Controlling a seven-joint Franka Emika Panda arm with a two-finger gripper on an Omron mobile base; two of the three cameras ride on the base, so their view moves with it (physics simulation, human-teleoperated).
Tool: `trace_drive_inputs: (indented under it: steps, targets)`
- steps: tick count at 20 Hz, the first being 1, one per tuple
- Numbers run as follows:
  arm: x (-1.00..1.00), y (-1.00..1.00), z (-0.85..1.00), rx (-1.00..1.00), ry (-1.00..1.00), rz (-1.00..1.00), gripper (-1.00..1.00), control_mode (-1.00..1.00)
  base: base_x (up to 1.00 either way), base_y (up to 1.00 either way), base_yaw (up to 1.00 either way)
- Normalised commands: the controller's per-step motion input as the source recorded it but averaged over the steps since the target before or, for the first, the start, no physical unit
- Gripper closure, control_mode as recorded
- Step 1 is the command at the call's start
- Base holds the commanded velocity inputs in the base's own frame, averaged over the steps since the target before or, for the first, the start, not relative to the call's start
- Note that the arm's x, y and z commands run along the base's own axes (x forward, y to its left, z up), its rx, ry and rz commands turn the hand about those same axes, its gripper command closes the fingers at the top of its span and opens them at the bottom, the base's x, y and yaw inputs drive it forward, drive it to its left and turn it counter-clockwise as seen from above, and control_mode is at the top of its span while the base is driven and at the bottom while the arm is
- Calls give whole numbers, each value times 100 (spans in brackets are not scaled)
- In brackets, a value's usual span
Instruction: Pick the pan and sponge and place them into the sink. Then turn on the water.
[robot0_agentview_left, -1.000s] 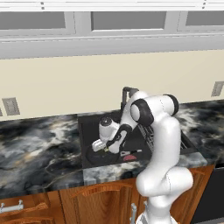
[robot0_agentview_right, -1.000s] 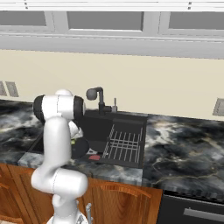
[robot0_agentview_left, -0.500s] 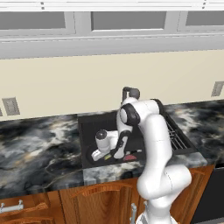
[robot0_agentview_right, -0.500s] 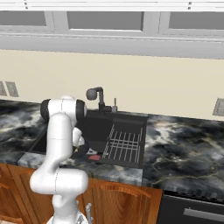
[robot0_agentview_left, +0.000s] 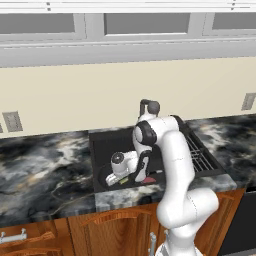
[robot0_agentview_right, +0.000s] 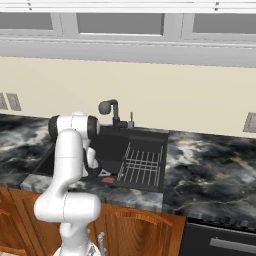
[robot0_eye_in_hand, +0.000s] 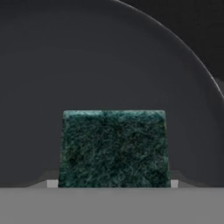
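My gripper is low inside the black sink, at its front left, shut on the sponge. In the hand view the sponge's dark green scrub top sits between my fingertips. The round black pan lies directly beneath it on the sink floor. From the left base view the pan is a dark disc under the hand. The black faucet stands at the sink's back, and no water runs from its spout.
A wire dish rack fills the sink's right part, also visible as the rack. A red drain piece lies on the sink floor beside my arm. Marble counter flanks the sink on both sides.
The arm has moved down slightly, lowering the gripper with the sponge over the pan at the front left.
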Motion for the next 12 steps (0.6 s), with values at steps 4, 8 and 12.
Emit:
trace_drive_inputs:
  steps: [4,8,12]
  targets:
    - [0,-9,49,0,0,0,-100,-100,0,0,0]
    - [0,0,37,0,0,0,-100,-100,0,0,0]
    - [-12,0,55,0,0,0,-100,-100,0,0,0]
